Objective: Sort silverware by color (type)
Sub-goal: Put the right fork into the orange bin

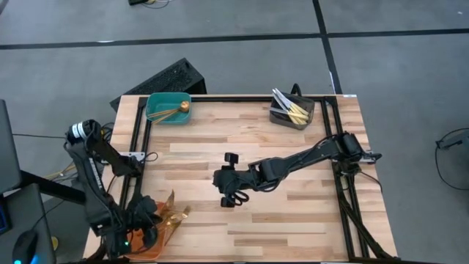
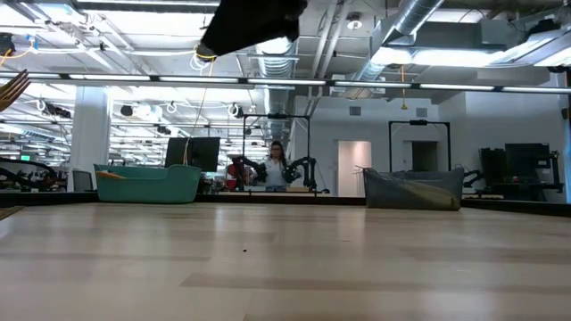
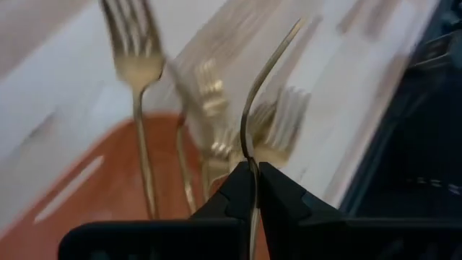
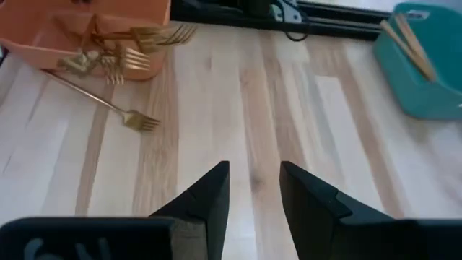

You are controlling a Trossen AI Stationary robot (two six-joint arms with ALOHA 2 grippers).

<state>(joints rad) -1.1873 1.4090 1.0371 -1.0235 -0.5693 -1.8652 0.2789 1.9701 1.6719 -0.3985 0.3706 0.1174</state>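
Note:
My left gripper (image 3: 253, 167) sits over the orange bin (image 1: 163, 233) at the table's near left corner and is shut on a gold fork (image 3: 249, 108). More gold forks (image 3: 141, 65) lie in that bin. One fork (image 4: 108, 107) lies flat on the table beside the bin. My right gripper (image 4: 254, 170) is open and hovers above bare wood at the table's middle (image 1: 229, 196). Gold spoons rest in the teal bin (image 1: 168, 108) at the far left. Knives stand in the dark grey bin (image 1: 292, 111) at the far right. My left gripper pinches the gold fork between its two fingers. The fork shows edge-on, and the fingers close on its thin handle (image 3: 252, 180). The curved rest of the fork (image 3: 289, 40) juts out past the fingertips, above the forks in the orange bin.
The wide middle of the wooden table (image 4: 238, 94) lies under my right gripper. Dark frame rails (image 1: 139, 136) run along the left and right edges. In the low view a person (image 2: 275, 168) sits far off in the room behind the table.

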